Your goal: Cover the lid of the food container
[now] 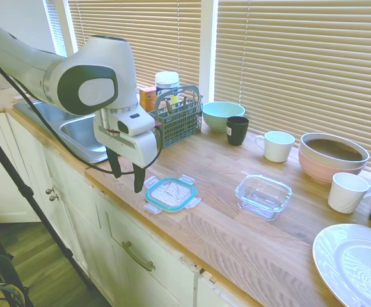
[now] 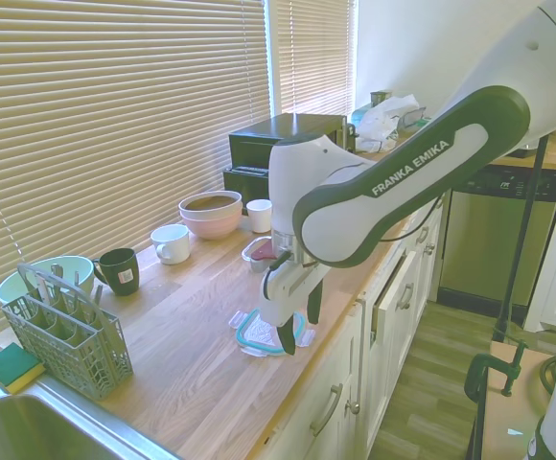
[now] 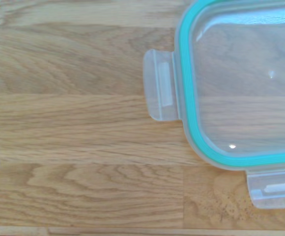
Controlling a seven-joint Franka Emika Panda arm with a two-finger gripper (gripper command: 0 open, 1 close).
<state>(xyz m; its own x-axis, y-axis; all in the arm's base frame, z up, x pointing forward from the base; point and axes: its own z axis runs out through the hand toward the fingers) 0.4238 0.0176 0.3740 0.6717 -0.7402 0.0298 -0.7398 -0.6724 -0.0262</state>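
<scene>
First exterior view: the gripper [image 1: 126, 178] hovers just beside the lid [image 1: 171, 194], jaws parted and empty; the food container [image 1: 263, 195] sits well apart from the lid.
Second exterior view: the pick-up looks not yet begun.
Wrist view: the lid lies off-centre, so centring and lowering should come next

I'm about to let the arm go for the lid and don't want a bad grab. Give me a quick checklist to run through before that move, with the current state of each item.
1. Tool open and empty: ok, fingers apart, nothing between them.
2. Lid flat on the counter and unobstructed: ok, nothing on it.
3. Tool centred over the lid: not ok, it hangs beside the lid's edge; the wrist view shows mostly bare wood with only a lid corner.
4. Food container upright and empty: ok, open side up, apart from the lid.
5. Path from lid to container clear: ok, bare wood between them.
6. Snap tabs folded outward: ok for the two in the wrist view; others ok too, seen in the first exterior view.
</scene>
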